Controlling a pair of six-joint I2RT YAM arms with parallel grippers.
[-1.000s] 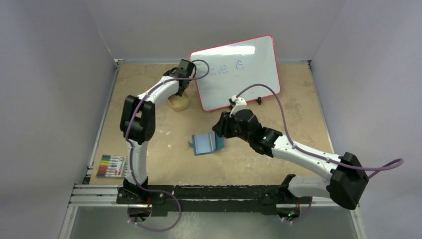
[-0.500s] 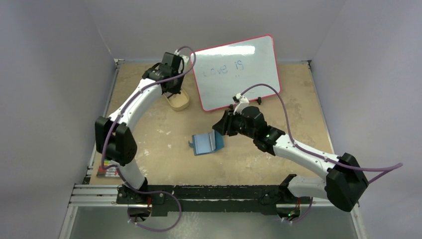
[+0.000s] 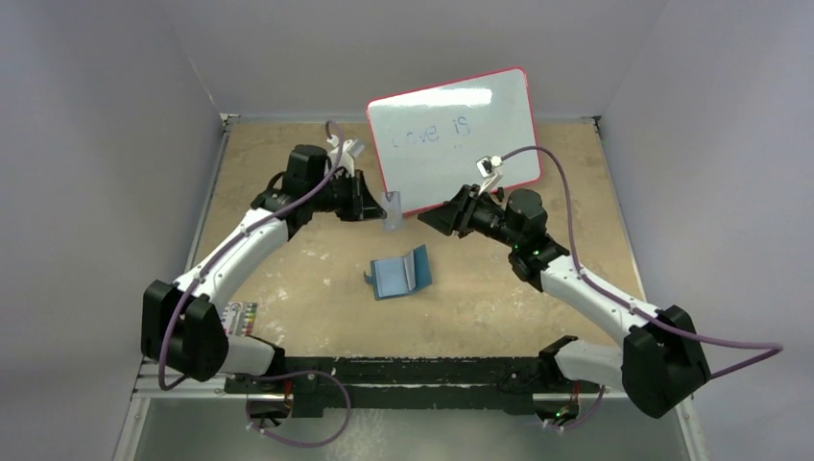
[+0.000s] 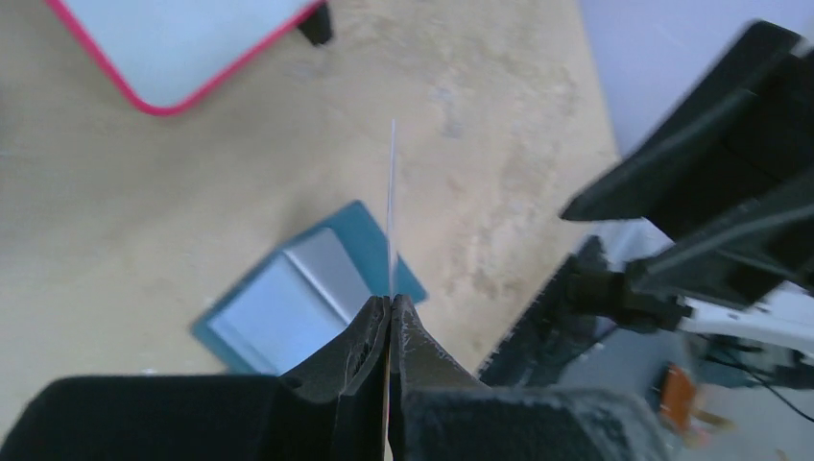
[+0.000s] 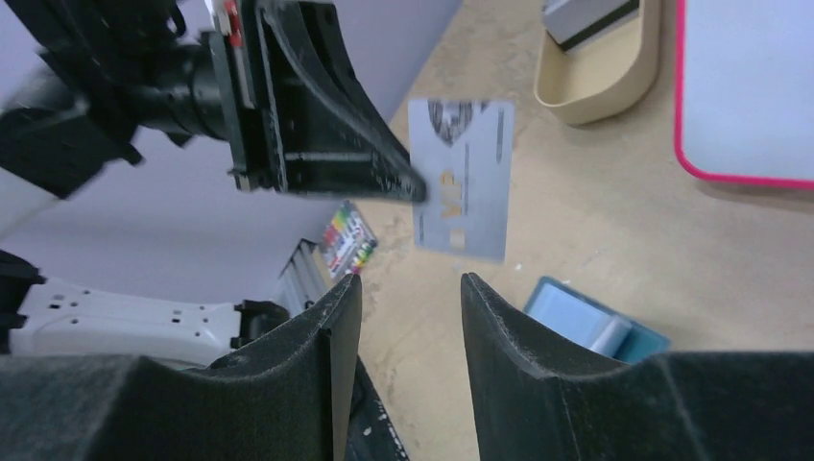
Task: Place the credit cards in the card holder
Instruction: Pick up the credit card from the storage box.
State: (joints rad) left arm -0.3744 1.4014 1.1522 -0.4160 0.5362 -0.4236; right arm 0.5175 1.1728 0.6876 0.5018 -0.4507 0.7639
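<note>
My left gripper (image 3: 380,206) is shut on one grey-silver credit card (image 3: 392,214) and holds it in the air behind the card holder (image 3: 399,275). The teal holder lies open on the table, its lighter blue inside facing up. In the left wrist view the card (image 4: 392,206) shows edge-on between the fingertips, above the holder (image 4: 288,300). My right gripper (image 3: 430,219) is open and empty, just right of the card and facing it. The right wrist view shows the card (image 5: 461,178) in the left fingers (image 5: 379,171), and more grey cards (image 5: 581,17) in the tan tray (image 5: 600,82).
A pink-framed whiteboard (image 3: 451,134) stands at the back centre, just behind both grippers. A pack of coloured markers (image 3: 236,317) lies at the near left by the left arm's base. Grey walls enclose the table on three sides.
My left gripper has come away from the tan tray with a card and swung right toward the table's centre. My right gripper has risen higher above the table.
</note>
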